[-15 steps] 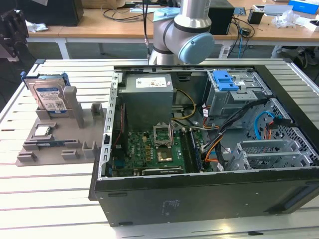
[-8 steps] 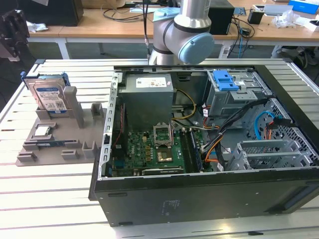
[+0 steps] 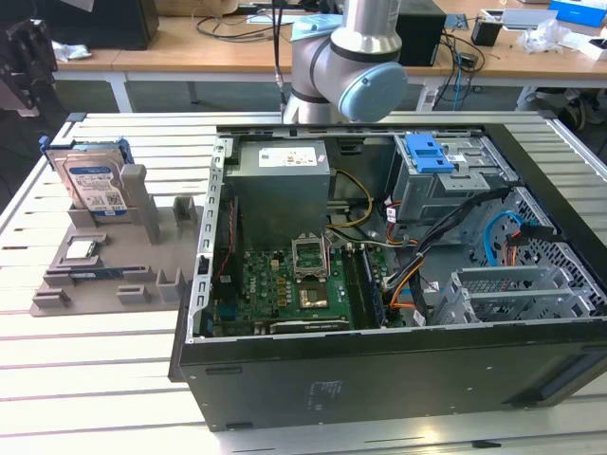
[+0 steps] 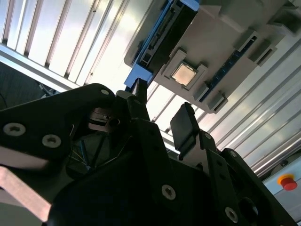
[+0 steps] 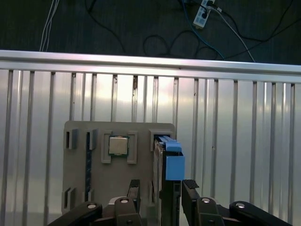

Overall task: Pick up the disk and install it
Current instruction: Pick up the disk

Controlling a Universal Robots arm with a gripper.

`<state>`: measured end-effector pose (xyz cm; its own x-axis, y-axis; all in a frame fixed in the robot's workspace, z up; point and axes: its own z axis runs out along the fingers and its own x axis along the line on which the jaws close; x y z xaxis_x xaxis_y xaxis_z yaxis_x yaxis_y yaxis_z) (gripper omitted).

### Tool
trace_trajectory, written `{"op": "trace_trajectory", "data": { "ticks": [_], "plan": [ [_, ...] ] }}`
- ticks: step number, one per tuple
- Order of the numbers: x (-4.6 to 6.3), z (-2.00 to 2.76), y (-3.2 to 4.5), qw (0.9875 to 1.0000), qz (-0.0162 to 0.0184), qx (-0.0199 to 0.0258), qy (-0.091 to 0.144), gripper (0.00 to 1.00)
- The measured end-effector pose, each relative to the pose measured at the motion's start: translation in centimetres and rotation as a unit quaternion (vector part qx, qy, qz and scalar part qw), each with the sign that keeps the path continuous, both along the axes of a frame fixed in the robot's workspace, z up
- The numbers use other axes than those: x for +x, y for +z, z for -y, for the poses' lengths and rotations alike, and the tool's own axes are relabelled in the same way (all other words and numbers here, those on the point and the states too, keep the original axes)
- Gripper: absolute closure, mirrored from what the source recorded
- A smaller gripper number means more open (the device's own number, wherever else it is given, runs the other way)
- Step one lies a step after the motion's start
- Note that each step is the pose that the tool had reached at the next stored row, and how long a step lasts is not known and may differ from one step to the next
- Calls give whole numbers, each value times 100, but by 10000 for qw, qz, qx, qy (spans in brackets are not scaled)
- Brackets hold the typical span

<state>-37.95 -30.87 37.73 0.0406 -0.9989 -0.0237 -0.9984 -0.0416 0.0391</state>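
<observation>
The disk (image 3: 93, 182), a flat rectangular silver hard drive w/ white-and-blue label in a blue plastic carrier, stands on edge in a slot of the grey moulded parts holder (image 3: 142, 270). That is at the exterior view's left, well apart from the open black PC tower case (image 3: 379, 379), so it is not yet installed.

In the first wrist view the disk (image 5: 173, 165) shows edge-on w/ the blue carrier end facing the camera. Its long axis runs in line w/ the gap btwn the fingers, i.e. each broad face looks toward one finger.

The black two-finger gripper (image 5: 162, 184) hovers over it, fingers spread wider than the disk's thickness, one to each side, holding nothing. I judge no contact: in the second wrist view the gripper (image 4: 161, 96) has bright table showing btwn its tips, and the disk (image 4: 164, 35) lies beyond them, straight ahead along the tool's axis.

Just beside the disk, in the same holder, lies a small square silver CPU chip (image 5: 118, 145), clear of the fingers. The holder rests on a slatted aluminium table (image 3: 95, 379).
</observation>
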Motion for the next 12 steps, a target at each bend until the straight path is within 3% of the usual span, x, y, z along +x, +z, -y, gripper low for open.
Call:
{"op": "trace_trajectory", "data": {
  "ticks": [12],
  "plan": [
    [2, -47, -22, 10000, 0, 0, 1, 52]
  ]
}}
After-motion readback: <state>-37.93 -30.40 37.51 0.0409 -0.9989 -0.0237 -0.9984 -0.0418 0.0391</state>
